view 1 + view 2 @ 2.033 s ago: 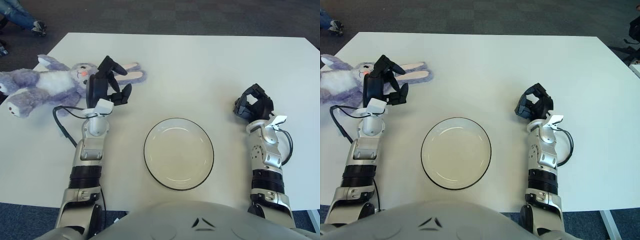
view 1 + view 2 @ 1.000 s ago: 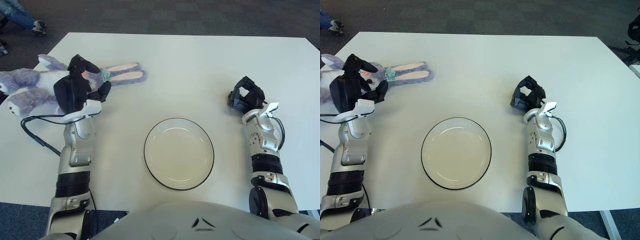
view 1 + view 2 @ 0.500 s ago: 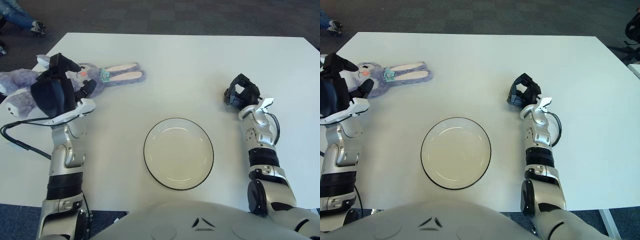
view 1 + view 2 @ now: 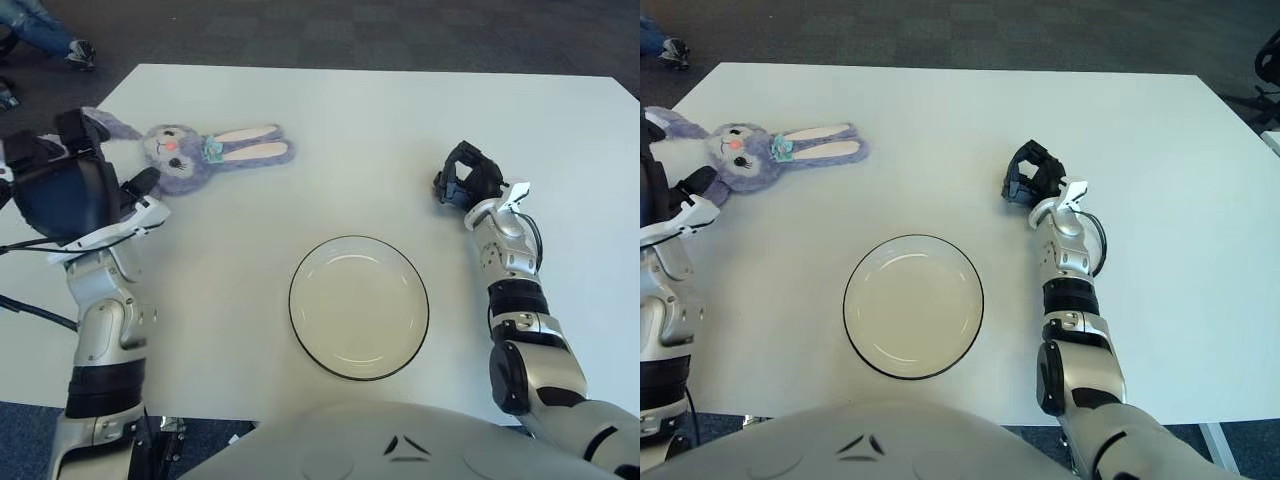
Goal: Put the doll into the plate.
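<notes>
Doll (image 4: 190,155) lying left of plate (image 4: 358,306), left hand (image 4: 70,185) over its body, grip unclear, right hand (image 4: 465,182) curled empty

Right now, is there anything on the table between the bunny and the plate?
No. In both eye views, only bare white table lies between the bunny and the plate.

Bright, even overhead light; soft faint shadows, mild glare on the table (image 4: 400,130), perhaps slight edge distortion.
</notes>
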`<action>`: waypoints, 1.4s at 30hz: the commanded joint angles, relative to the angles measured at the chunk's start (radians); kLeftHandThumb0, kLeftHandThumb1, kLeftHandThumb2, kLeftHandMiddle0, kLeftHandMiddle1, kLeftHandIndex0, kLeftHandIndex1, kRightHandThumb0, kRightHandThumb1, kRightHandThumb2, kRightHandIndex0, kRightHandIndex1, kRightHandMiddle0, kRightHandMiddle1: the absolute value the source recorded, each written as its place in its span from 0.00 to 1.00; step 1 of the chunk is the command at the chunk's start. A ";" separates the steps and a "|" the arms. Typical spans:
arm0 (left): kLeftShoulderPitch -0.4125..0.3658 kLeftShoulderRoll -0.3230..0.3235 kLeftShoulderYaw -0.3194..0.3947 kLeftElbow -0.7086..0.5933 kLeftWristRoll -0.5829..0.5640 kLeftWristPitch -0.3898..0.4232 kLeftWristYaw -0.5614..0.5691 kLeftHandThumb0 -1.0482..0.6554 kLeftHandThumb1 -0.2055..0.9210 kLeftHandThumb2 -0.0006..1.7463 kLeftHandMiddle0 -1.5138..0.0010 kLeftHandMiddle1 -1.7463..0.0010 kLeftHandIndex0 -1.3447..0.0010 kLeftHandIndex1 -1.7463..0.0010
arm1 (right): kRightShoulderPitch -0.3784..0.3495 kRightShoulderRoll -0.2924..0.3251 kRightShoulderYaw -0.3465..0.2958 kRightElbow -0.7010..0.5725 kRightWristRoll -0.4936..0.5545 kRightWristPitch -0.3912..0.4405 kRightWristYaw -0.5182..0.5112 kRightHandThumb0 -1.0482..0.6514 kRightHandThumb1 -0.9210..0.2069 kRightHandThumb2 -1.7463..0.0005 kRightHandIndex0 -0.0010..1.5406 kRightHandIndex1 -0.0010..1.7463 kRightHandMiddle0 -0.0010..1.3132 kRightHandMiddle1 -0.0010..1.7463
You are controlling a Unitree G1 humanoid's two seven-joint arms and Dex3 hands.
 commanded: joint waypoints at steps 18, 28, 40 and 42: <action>0.097 0.025 0.033 -0.122 0.115 0.176 -0.253 0.12 0.64 0.39 1.00 1.00 1.00 0.82 | -0.101 0.005 0.019 0.186 -0.007 -0.009 0.069 0.31 0.62 0.18 0.83 1.00 0.53 1.00; 0.132 0.059 0.037 -0.105 0.140 0.161 -0.276 0.10 0.68 0.35 1.00 1.00 1.00 0.90 | -0.112 0.014 0.022 0.197 0.000 -0.008 0.096 0.31 0.63 0.17 0.83 1.00 0.53 1.00; 0.160 0.108 0.054 -0.065 0.115 0.122 -0.248 0.11 0.72 0.31 1.00 1.00 1.00 0.93 | -0.116 0.014 0.024 0.196 -0.001 -0.004 0.109 0.31 0.63 0.17 0.84 1.00 0.54 1.00; 0.157 0.118 0.057 -0.048 0.107 0.114 -0.247 0.10 0.72 0.31 1.00 1.00 1.00 0.92 | -0.119 0.014 0.025 0.201 -0.002 -0.006 0.111 0.31 0.63 0.17 0.84 1.00 0.54 1.00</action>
